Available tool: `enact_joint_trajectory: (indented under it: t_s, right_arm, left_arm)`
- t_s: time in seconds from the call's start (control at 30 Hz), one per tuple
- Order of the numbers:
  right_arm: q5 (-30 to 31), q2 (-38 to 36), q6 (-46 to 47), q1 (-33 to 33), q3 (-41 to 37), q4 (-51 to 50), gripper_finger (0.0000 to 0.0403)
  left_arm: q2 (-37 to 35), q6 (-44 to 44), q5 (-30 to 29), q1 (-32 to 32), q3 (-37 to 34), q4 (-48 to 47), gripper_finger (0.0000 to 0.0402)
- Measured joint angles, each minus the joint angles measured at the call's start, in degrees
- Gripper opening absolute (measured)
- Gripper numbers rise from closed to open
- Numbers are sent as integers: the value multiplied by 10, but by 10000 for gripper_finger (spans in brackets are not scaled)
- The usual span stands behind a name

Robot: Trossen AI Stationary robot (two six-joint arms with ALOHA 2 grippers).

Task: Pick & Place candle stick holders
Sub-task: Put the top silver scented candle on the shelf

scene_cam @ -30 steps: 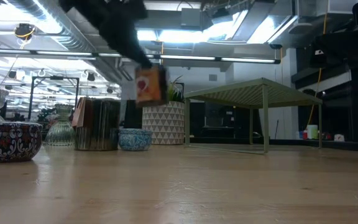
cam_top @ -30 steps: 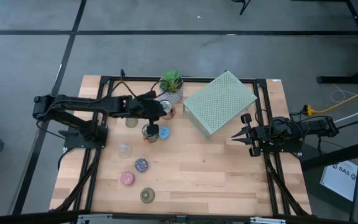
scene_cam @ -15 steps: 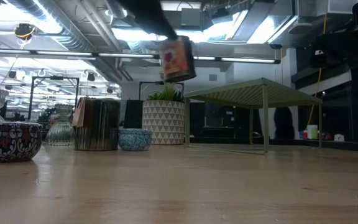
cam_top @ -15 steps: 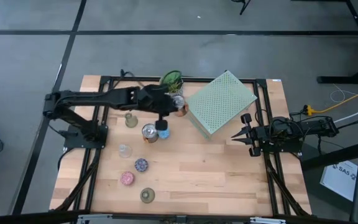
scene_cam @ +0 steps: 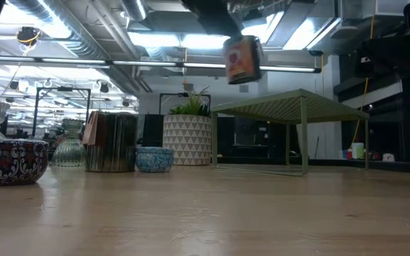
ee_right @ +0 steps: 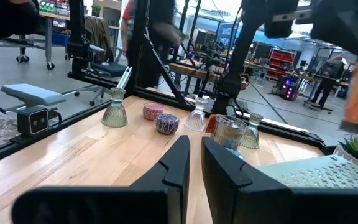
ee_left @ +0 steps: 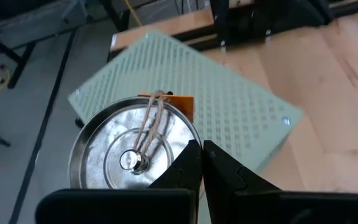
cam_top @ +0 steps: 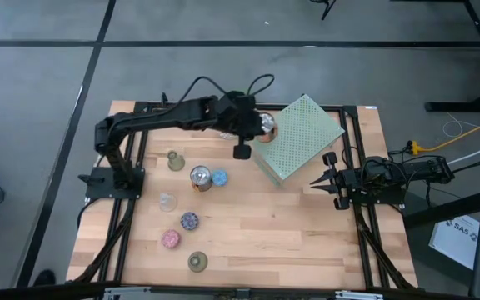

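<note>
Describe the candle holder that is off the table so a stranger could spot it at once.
Find the big pale green perforated slab at the table's far edge. Just above its left corner, the left pincer is shut on a shiny silver-copper holder. It alone hangs in the air; the other holders stand on the wood.

Grey concrete floor [cam_top: 40, 67] crossed by dark lines surrounds the wooden table [cam_top: 282, 225]. Beyond it, ceiling ducts [scene_cam: 70, 28], strip lights [scene_cam: 283, 68] and distant workbenches [ee_right: 194, 68].

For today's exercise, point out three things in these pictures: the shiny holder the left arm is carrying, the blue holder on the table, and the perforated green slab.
shiny holder [ee_left: 129, 152]: left wrist view, inside base.
blue holder [cam_top: 219, 177]: high view, its top.
perforated green slab [cam_top: 300, 133]: high view, middle of its top face.
</note>
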Motion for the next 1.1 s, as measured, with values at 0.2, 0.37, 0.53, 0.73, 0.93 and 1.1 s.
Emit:
enact_joint_trajectory:
  t_s: [0.2,0.37,0.53,0.73,0.93,1.1]
  right_arm:
    - [0,0,0,0,0,0,43]
    - [0,0,0,0,0,0,43]
    - [0,0,0,0,0,0,43]
    - [0,0,0,0,0,0,44]
    - [0,0,0,0,0,0,44]
    - [0,0,0,0,0,0,44]
  left_arm:
    - [50,8,13,0,32,-10,3]
    - [75,6,32,0,32,-12,3]
    - [78,-18,65,5,32,-4,3]
    - [81,-35,77,13,32,-4,3]
    - [90,-35,83,12,33,11,3]
    - [96,-40,81,15,33,32,5]
